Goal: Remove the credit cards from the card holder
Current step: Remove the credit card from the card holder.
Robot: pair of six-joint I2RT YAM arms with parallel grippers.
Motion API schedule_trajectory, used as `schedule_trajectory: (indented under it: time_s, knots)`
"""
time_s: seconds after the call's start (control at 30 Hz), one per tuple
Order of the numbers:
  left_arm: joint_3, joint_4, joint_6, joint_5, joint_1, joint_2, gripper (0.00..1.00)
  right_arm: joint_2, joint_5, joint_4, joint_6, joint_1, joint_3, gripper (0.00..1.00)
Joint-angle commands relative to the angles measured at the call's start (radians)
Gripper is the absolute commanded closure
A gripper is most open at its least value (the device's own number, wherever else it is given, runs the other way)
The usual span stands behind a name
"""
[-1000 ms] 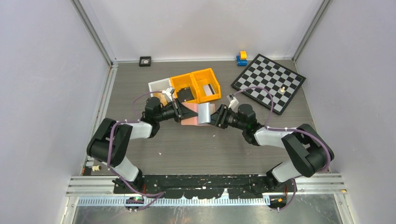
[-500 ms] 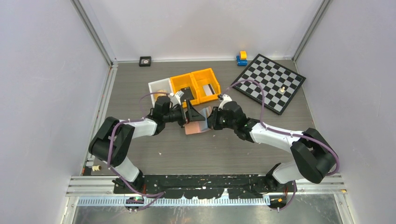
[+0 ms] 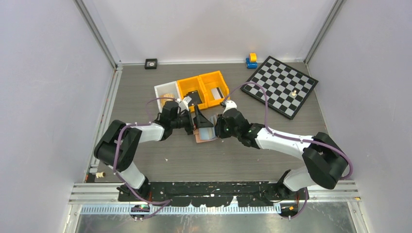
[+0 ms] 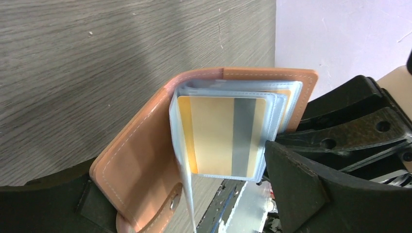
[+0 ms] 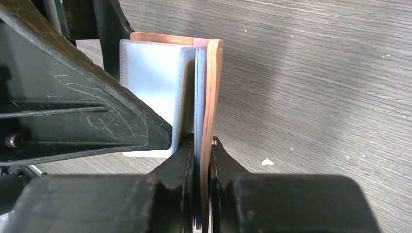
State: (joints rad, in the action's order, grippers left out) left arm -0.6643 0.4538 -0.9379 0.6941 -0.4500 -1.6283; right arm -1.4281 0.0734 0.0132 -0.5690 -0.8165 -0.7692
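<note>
Since a second ago our left gripper [image 3: 198, 124] has sprung wide, its fingers now clear of the card holder [image 3: 205, 133]; our right gripper [image 5: 199, 145] has clenched on its tan cover and some clear pockets; the holder hangs open between both grippers, over the table [image 3: 233, 160]; a yellow credit card [image 4: 221, 136], grey-striped, sits in a front pocket.

Top view: flat, even overhead light, bright enough. Only faint soft shadows under the arms on the bench [image 3: 218, 160]. Left wrist: broad soft shadow band across the wood, mild sheen on the card holder [image 4: 141, 155] clear pockets, focus sharp. Right wrist: near fingers of right pincer [image 5: 201, 141] soft, black plastic reads dark.
</note>
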Motion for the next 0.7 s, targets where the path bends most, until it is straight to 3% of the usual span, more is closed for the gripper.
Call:
schedule_trajectory:
  time_s: [0.0,0.23,0.4,0.67]
  knots:
    - [-0.023,0.049,-0.012,0.019,-0.003,-0.029,0.0,-0.005,0.034,0.026,0.015,-0.006,-0.046,0.94]
    - [-0.013,0.008,0.013,-0.011,-0.002,0.026,0.0,-0.018,0.051,0.016,0.006,-0.006,-0.052,0.95]
    - [-0.021,0.008,0.012,-0.001,-0.001,0.004,0.1,-0.008,0.015,0.055,-0.009,-0.004,-0.037,0.96]
    - [-0.013,0.005,0.007,0.011,0.013,0.034,0.05,-0.02,-0.155,0.15,-0.085,0.065,0.009,0.93]
